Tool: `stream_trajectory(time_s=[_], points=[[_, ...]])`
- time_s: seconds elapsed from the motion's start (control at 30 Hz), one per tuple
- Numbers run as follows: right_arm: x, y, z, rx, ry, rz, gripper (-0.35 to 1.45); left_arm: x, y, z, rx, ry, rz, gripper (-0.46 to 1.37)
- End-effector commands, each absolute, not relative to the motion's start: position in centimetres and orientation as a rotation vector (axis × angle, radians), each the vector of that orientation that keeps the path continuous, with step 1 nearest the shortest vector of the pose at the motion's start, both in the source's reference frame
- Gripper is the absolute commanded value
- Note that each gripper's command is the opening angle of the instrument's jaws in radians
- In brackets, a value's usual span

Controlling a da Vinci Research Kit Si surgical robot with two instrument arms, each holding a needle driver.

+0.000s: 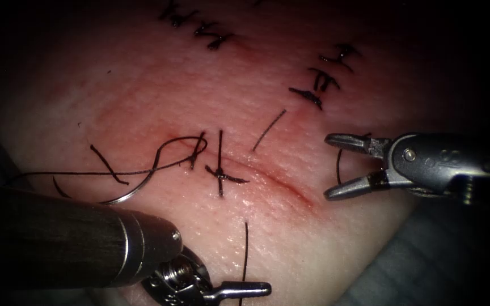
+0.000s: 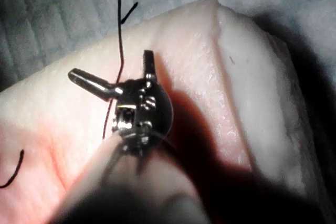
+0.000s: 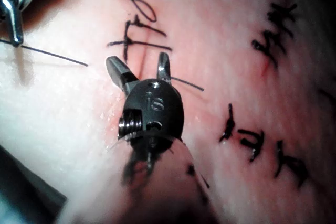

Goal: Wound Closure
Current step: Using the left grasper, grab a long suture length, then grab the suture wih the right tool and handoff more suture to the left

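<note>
Standing with its two metal jaws spread wide and holding nothing, the right arm's silver end effector point(image 1: 336, 167) hangs over the right end of the reddish cut point(image 1: 267, 177) in the pale pink pork tissue point(image 1: 324, 249). In the right wrist view this same end effector point(image 3: 140, 65) points toward a tied black cross-shaped stitch point(image 3: 134, 38), with a loose black thread piece point(image 3: 186, 83) just beside one jaw. The left arm's silver end effector point(image 1: 245, 290) shows a single jaw in the endoscope view; the left wrist view shows this end effector point(image 2: 113, 69) with both jaws parted, a thin black thread point(image 2: 121, 30) running between them, but whether it touches them I cannot tell. The thin curved steel needle point(image 1: 129, 195) lies free on the tissue surface left of the cut, held by no tool, its black thread looping point(image 1: 171, 153) to the cut. Dark finished stitches point(image 1: 321, 79) sit farther back on the tissue.
</note>
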State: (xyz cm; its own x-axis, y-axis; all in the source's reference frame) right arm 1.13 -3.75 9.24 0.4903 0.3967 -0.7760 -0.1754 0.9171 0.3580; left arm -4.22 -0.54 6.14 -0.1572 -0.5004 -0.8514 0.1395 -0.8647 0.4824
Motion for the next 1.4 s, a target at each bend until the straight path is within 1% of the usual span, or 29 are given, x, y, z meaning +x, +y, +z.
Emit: stream_trajectory(time_s=[0.03, 0.1, 0.13, 0.2, 0.23, 0.27, 0.4, 0.53, 0.73, 0.83, 1.0, 1.13, 1.27, 1.4], points=[[1.13, -3.75, 9.24, 0.244, 1.004, 0.352, 0.97, -4.23, -0.56, 6.17, 1.690, -0.420, -2.053, 0.80], [1.13, -3.75, 9.24, 0.243, 1.006, 0.353, 0.97, -4.23, -0.58, 6.19, 1.685, -0.425, -2.046, 0.73], [1.13, -3.76, 9.24, 0.243, 1.006, 0.353, 0.97, -4.23, -0.59, 6.20, 1.686, -0.424, -2.043, 0.65], [1.13, -3.76, 9.24, 0.243, 1.006, 0.353, 0.97, -4.23, -0.59, 6.20, 1.691, -0.418, -2.035, 0.40], [1.13, -3.76, 9.24, 0.242, 1.006, 0.353, 0.97, -4.22, -0.58, 6.20, 1.699, -0.410, -2.024, -0.03], [1.13, -3.76, 9.25, 0.240, 1.005, 0.354, 0.97, -4.22, -0.55, 6.18, 1.714, -0.393, -2.004, -0.35], [1.14, -3.77, 9.26, 0.236, 1.009, 0.356, 0.98, -4.21, -0.43, 6.14, 1.749, -0.340, -1.934, -0.35], [1.16, -3.77, 9.30, 0.236, 1.028, 0.341, 1.04, -4.22, -0.31, 6.10, 1.747, -0.343, -1.939, -0.35], [1.25, -3.87, 9.42, 0.225, 1.120, 0.223, 1.02, -4.27, -0.14, 6.14, 1.759, -0.335, -1.935, -0.35], [1.28, -3.95, 9.49, 0.200, 1.136, 0.147, 1.08, -4.28, -0.04, 6.15, 1.762, -0.335, -1.940, -0.35], [1.32, -4.07, 9.57, 0.177, 1.170, 0.044, 1.06, -4.28, 0.14, 6.12, 1.766, -0.337, -1.956, -0.35], [1.28, -4.09, 9.66, 0.178, 1.187, 0.026, 1.05, -4.27, 0.26, 6.07, 1.778, -0.329, -1.956, -0.35], [1.32, -4.15, 9.83, 0.169, 1.274, 0.011, 1.05, -4.28, 0.37, 6.01, 1.791, -0.339, -1.945, -0.35], [1.37, -4.18, 9.89, 0.170, 1.309, -0.011, 1.04, -4.28, 0.40, 6.00, 1.794, -0.344, -1.940, -0.35]])
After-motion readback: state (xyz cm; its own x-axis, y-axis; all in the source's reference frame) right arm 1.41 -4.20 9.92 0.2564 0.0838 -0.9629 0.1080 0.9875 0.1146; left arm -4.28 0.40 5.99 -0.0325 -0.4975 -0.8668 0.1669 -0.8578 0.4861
